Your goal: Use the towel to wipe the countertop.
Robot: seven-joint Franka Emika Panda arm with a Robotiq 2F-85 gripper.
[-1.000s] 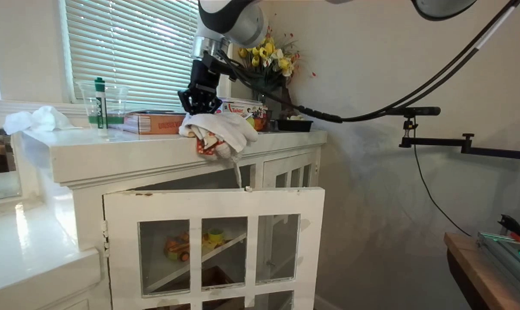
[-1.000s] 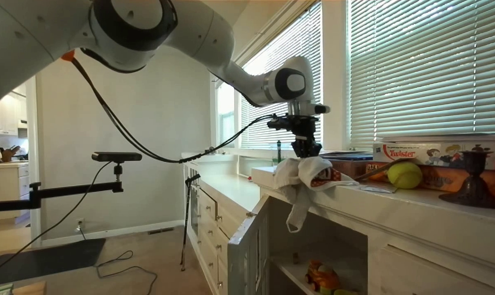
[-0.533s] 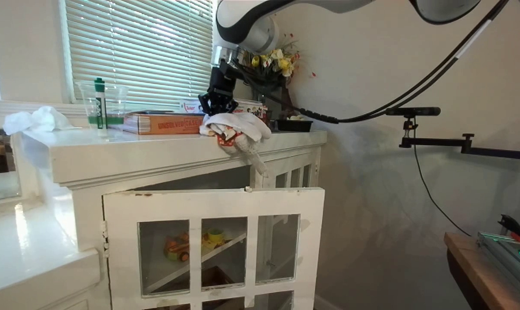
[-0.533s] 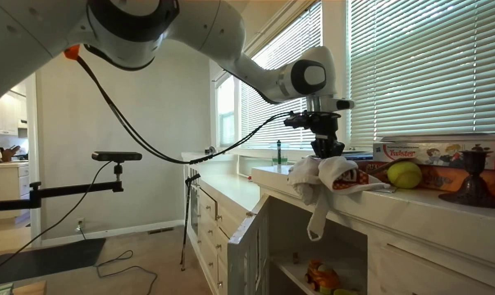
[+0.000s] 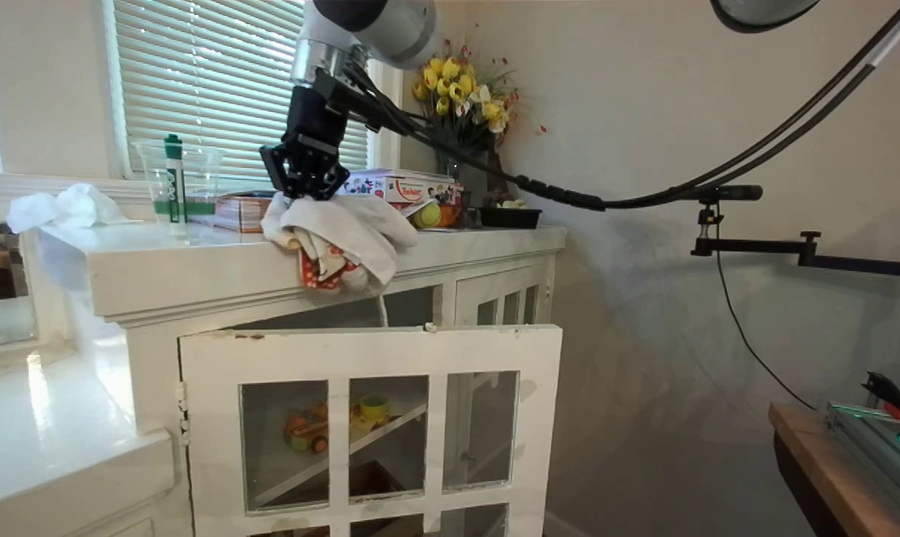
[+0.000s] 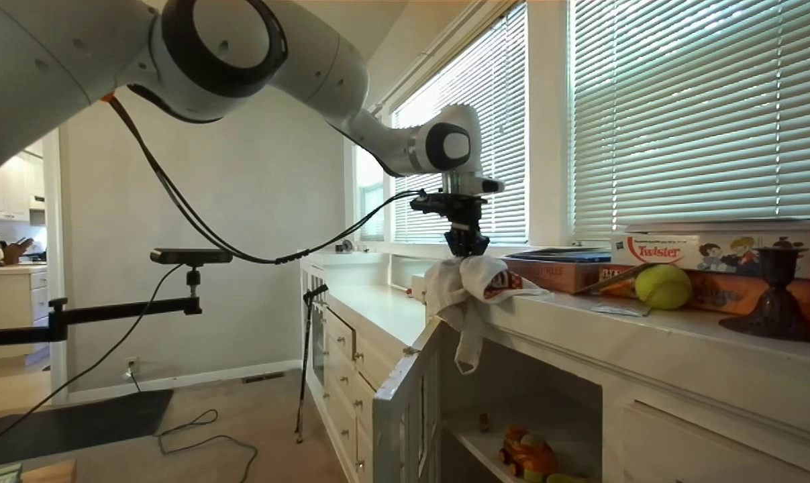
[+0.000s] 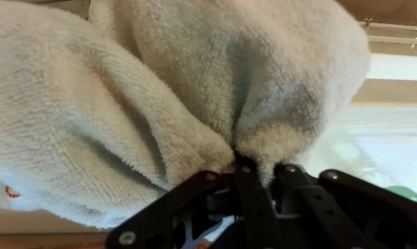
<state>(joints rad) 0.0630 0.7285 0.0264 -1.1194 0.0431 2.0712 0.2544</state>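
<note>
Over the front edge of the table (image 5: 196, 272), near the open cabinet door (image 5: 338, 440), droops the towel (image 5: 353, 227), pinched in the gripper (image 7: 265, 167). The towel might snag on that door or, swept too far, tip the clear cup (image 5: 203, 175) with something green (image 5: 200, 206) inside. A black tray (image 5: 509, 218) holds pale lumps (image 5: 513, 203).

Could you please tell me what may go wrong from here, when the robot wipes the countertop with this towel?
The towel has an end dangling near the open cabinet door, where it might snag. A sweep toward the clear cup and the upright marker could knock them over. The jaws pinch only a bunched part, so the towel may slip out.
</note>
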